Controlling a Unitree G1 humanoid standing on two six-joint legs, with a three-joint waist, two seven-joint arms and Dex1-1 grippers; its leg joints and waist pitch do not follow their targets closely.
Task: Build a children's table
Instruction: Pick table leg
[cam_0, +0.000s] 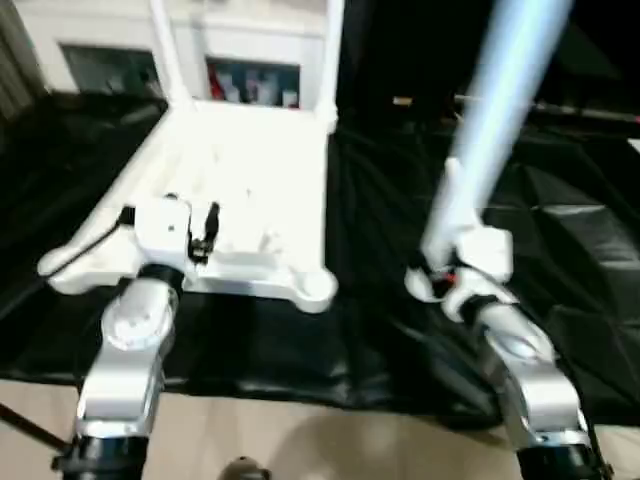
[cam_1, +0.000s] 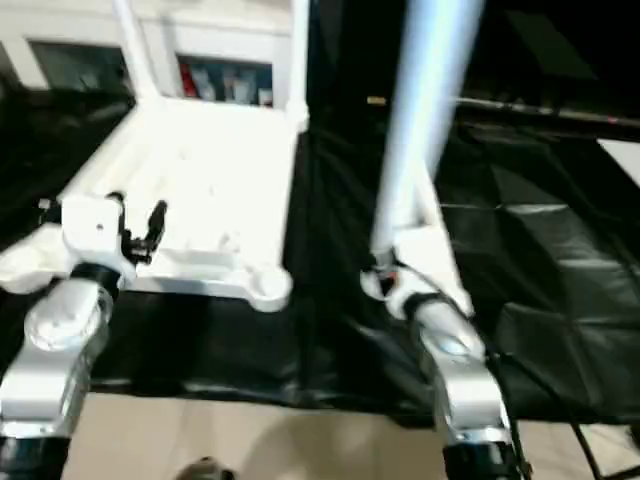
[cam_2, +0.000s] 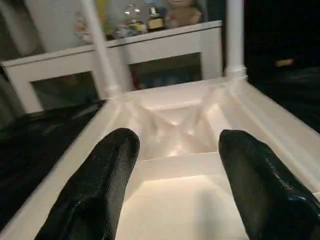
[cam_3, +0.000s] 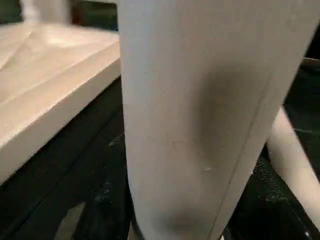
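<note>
Black sheeting (cam_0: 560, 250), creased and shiny, covers the work surface, and a strip of pale floor (cam_0: 300, 440) shows at its near edge. Behind stands a white cabinet (cam_2: 165, 55) with glass doors; small objects on its top are too blurred to name.

On the sheeting lies the table top (cam_0: 250, 180), upside down, its ribbed underside facing up. Two legs (cam_0: 165, 50) stand upright in the far corner sockets, and both are cut off by the upper edge of the head views. The near right corner socket (cam_0: 312, 287) is open and round; the near left corner is partly covered by the robot's left forearm.

The left gripper (cam_2: 175, 165) hovers over the near part of the ribbed underside, its two black fingers (cam_2: 102, 180) spread wide with nothing between them.

The right gripper (cam_0: 440, 275) holds a third leg (cam_0: 500, 90), which rises tilted up and to the right, away from the table top and out of the picture. In the right wrist view this leg sits so close that the fingers themselves are partly hidden, so the exact grip cannot be made out. A fourth leg (cam_3: 292, 155) lies on the sheeting just beside the held one, only partly visible.
</note>
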